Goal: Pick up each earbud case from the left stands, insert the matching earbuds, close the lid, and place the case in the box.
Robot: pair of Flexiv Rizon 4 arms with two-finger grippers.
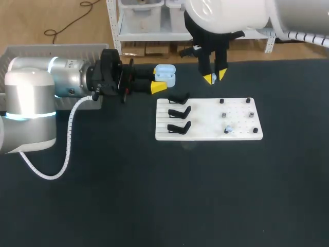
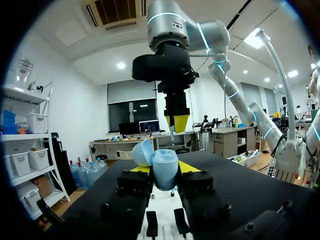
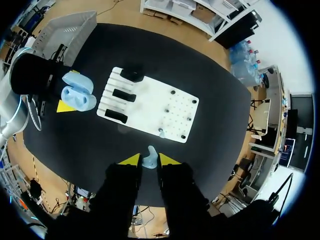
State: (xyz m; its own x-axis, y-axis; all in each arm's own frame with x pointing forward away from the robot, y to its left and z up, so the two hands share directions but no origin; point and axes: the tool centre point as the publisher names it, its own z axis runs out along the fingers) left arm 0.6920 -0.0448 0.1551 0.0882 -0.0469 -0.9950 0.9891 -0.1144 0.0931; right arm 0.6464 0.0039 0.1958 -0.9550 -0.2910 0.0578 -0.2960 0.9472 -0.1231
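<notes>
Inserting earbud: my read of the step in hand; right gripper (image 1: pixel 215 77) hangs high and off to one side of the earbud case (image 1: pixel 165 75), well apart, not over it yet.
Left gripper (image 2: pixel 165 171): fingers clamped on the case from both sides, case up off the table, lid (image 2: pixel 141 152) swung open.
Right fingers: pinched on one earbud (image 3: pixel 149 158), held between the yellow tips.
Doing it well: centre the bud over its matching well, stem down, lower slowly, let go only once seated; left arm should keep the case steady, mouth up.
Case: pale blue, smooth rounded plastic, hinged clamshell.
Earbud: tiny, pale, glossy, likely slippery.
Board (image 1: pixel 205 135): flat white; three black stands (image 1: pixel 179 111) all bare; small dark pegs; second earbud (image 1: pixel 227 128) sits among them.
Box (image 3: pixel 70 30): grey, slatted walls, behind the left arm.
</notes>
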